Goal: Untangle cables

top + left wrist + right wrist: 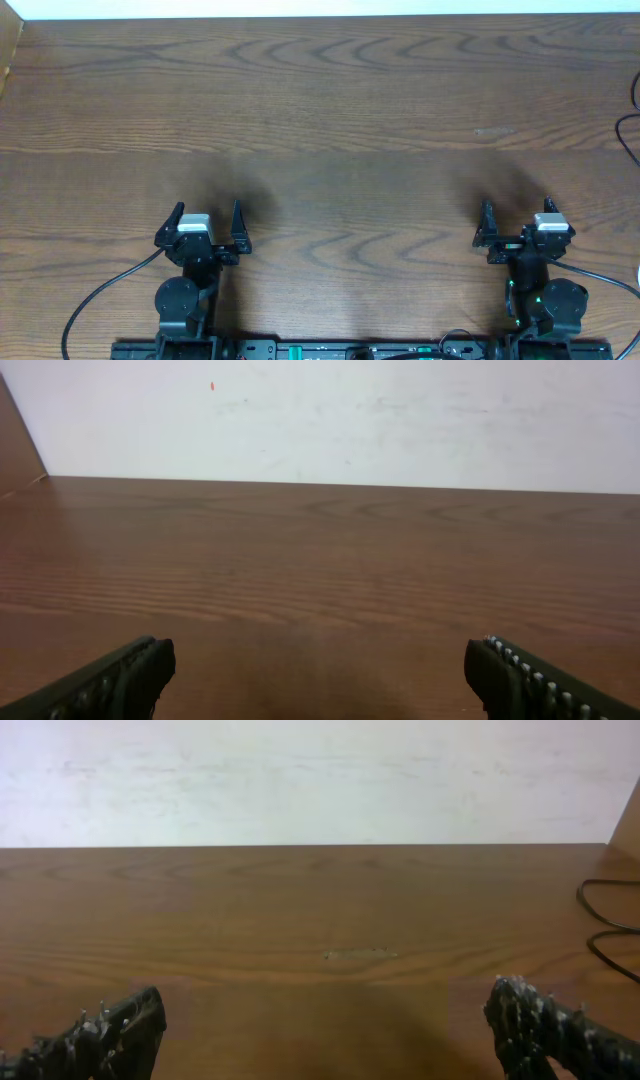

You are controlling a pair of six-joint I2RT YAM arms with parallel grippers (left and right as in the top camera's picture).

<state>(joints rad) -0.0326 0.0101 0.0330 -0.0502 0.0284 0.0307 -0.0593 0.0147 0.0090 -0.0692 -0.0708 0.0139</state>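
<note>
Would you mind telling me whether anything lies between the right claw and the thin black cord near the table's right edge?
Nothing visible does. Only bare table lies between the open right claw and the black cord, which loops at the right edge and runs out of frame.

Overhead view looks straight down on the table [330,110]. Both wrist views sit low, facing the far wall [400,420], sharing the table's middle.

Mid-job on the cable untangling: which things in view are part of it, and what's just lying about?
Job: left tool, open; right tool, open. No tangled cables show in any view.
Lying about: thin black cord at the right edge of the table, running out of frame; whether it belongs is unclear.
</note>
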